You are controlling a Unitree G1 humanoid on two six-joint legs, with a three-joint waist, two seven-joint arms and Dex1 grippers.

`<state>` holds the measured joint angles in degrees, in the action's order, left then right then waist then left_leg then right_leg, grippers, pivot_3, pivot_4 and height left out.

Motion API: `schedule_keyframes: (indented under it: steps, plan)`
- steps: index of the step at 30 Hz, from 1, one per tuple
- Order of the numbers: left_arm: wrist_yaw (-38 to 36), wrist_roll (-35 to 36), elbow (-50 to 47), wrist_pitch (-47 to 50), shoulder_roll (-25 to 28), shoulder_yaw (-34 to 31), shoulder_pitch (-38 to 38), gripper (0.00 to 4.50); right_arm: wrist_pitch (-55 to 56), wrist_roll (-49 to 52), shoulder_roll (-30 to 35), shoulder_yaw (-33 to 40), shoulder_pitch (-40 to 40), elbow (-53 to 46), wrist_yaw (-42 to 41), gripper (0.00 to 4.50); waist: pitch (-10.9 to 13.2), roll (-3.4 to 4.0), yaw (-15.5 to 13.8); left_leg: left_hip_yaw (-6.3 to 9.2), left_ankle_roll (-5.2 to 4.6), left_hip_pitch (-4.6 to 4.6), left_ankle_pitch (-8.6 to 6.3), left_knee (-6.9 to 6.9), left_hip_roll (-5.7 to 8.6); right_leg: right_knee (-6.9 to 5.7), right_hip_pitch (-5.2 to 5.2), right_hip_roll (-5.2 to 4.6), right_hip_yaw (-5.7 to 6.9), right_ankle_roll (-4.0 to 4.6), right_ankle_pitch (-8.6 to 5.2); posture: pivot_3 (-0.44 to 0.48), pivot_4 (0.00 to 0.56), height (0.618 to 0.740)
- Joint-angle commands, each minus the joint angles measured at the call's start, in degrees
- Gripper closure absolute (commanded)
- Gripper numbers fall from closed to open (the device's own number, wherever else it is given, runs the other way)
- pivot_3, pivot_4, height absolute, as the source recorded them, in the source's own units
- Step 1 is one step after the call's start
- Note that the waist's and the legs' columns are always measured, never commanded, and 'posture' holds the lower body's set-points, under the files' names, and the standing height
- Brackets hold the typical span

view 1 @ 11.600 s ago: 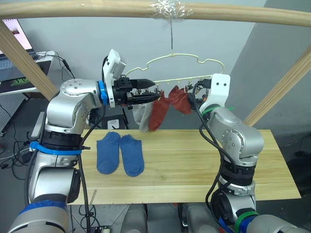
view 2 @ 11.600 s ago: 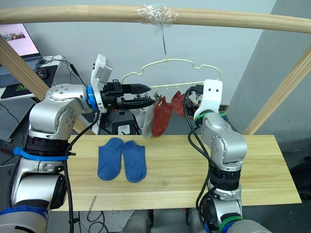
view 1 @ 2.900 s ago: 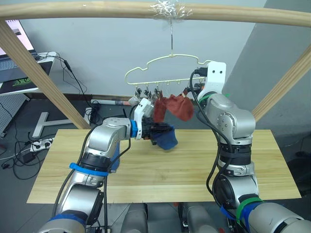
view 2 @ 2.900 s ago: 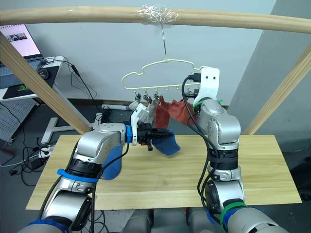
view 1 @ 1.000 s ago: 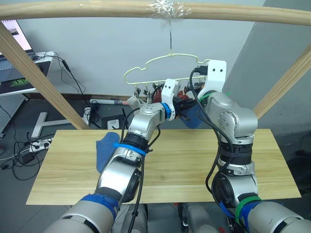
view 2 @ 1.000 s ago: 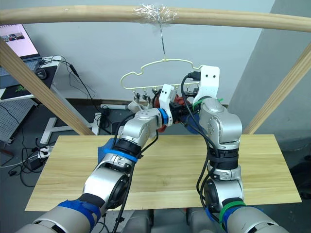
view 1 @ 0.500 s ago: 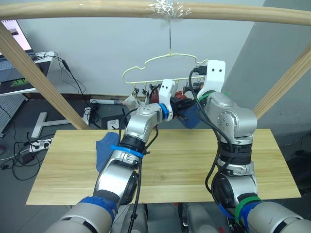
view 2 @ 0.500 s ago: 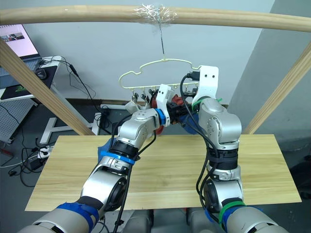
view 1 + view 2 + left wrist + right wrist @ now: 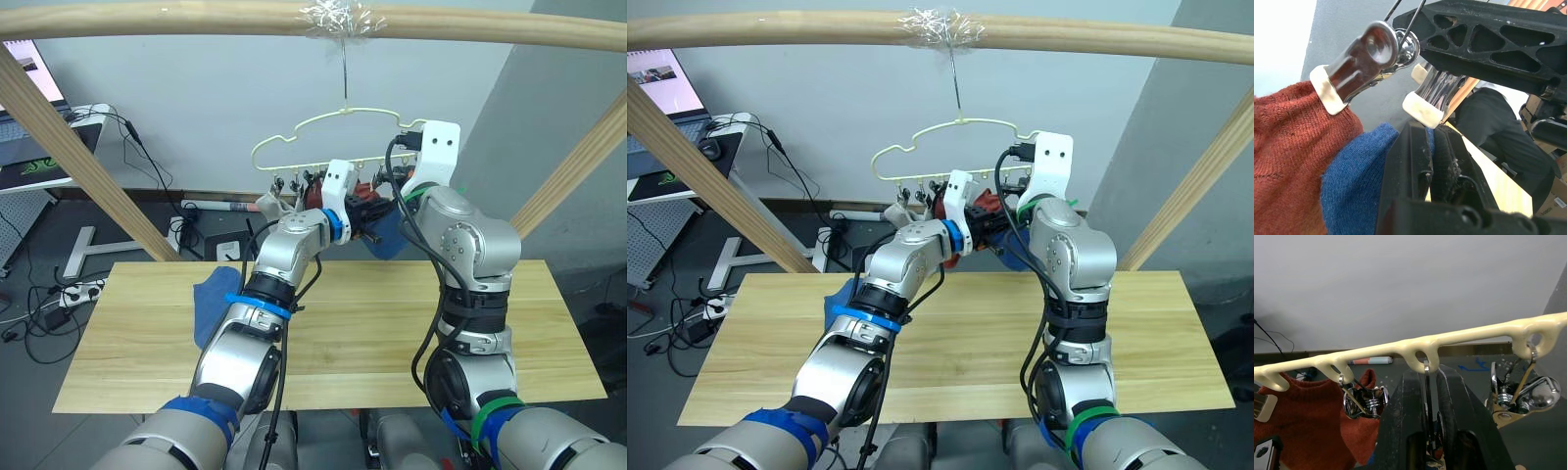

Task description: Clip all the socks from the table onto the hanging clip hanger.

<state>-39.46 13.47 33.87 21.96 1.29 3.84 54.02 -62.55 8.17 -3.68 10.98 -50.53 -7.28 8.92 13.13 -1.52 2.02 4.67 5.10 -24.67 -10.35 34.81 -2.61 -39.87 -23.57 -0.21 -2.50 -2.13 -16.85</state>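
Observation:
The pale yellow-green clip hanger (image 9: 323,122) hangs from the top pole over the light wood table (image 9: 392,333). My left gripper (image 9: 1431,134) is shut on a blue sock (image 9: 1359,181), held up just under an open clip (image 9: 1425,100). My right gripper (image 9: 1430,377) is shut on that clip's handles below the hanger bar (image 9: 1459,337). Rust-red socks (image 9: 313,194) and a grey sock (image 9: 269,206) hang from clips on the hanger's left part. A second blue sock (image 9: 211,299) lies on the table's left side, partly hidden by my left arm.
A wooden pole (image 9: 196,20) runs across the top, with slanted poles at left (image 9: 69,147) and right (image 9: 578,166). A laptop (image 9: 29,147) on a stand sits at far left, with cables on the floor behind the table.
My left gripper picked one blue sock up from the table and raised it to the hanger. In the last second both grippers have stayed nearly still; the hanger sways slightly.

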Motion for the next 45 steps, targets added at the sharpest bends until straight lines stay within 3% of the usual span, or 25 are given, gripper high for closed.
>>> schedule_keyframes:
  steps: [1,8,9,12,15,23,36,45]
  plan:
    - [-0.26,1.36,-2.26,-0.87,-0.35,-1.4,1.82,4.21,-0.81,1.03,-0.37,0.33,-0.86,-2.15,-0.03,2.71,0.0,0.0,-0.01,0.0,0.0,0.0,0.0,0.0,0.0,0.0,0.0,0.0,0.0,0.0,0.0,-0.005,0.199,0.74]
    - [-0.34,1.41,-2.29,-0.62,-0.31,-1.69,1.83,4.21,-0.63,0.8,-0.4,0.48,-0.96,-2.04,0.12,0.19,0.0,0.01,0.0,0.0,0.0,0.0,0.0,0.0,0.0,0.0,0.0,0.0,0.0,0.0,0.0,-0.003,0.198,0.74]
    - [-0.44,1.45,-2.44,-0.44,-0.28,-1.65,1.76,4.21,-0.56,0.68,-0.38,0.44,-0.95,-2.07,0.22,0.04,0.0,0.01,0.0,0.0,0.0,0.0,0.0,0.0,0.0,0.0,0.0,0.0,0.0,0.0,0.0,-0.003,0.198,0.74]
    - [-1.32,1.15,-3.23,0.42,0.26,-0.85,1.21,4.21,-0.42,0.49,-0.24,0.37,-0.94,-2.09,0.3,0.04,0.0,0.01,0.01,0.0,0.0,0.0,0.0,0.0,0.0,0.0,0.0,0.0,0.0,0.0,0.0,-0.005,0.198,0.74]
    - [-2.19,1.63,-4.16,1.81,0.78,-0.86,0.6,3.65,-0.33,0.39,-0.12,0.3,-0.97,-2.04,0.23,0.0,0.0,0.01,0.02,0.0,0.0,0.0,0.0,0.0,0.0,0.0,0.0,0.0,0.0,0.0,0.0,-0.002,0.198,0.74]
    - [-5.08,1.63,-10.06,5.79,4.36,1.01,-1.68,1.32,-0.97,0.56,0.38,-0.16,-0.55,-2.65,-0.54,0.0,0.0,0.01,0.08,0.0,0.0,0.0,0.0,-0.01,0.0,-0.01,0.0,0.0,0.0,0.0,0.0,0.002,0.197,0.74]
    - [-15.1,5.88,-28.5,13.86,18.75,1.9,-9.02,1.32,-13.36,2.23,3.01,-3.33,9.97,-21.46,-4.68,0.0,0.01,0.02,0.01,0.04,0.01,0.0,0.0,-0.01,-0.02,-0.03,-0.01,0.0,0.01,0.0,0.0,0.017,0.19,0.74]
    - [-23.06,8.81,-32.09,9.05,28.19,-1.07,-8.91,1.32,-13.78,0.31,6.52,-5.71,18.09,-30.04,-4.28,0.0,0.01,0.02,0.0,0.04,0.01,0.02,0.0,-0.01,-0.02,-0.02,-0.01,0.0,0.01,0.0,0.0,0.02,0.175,0.74]
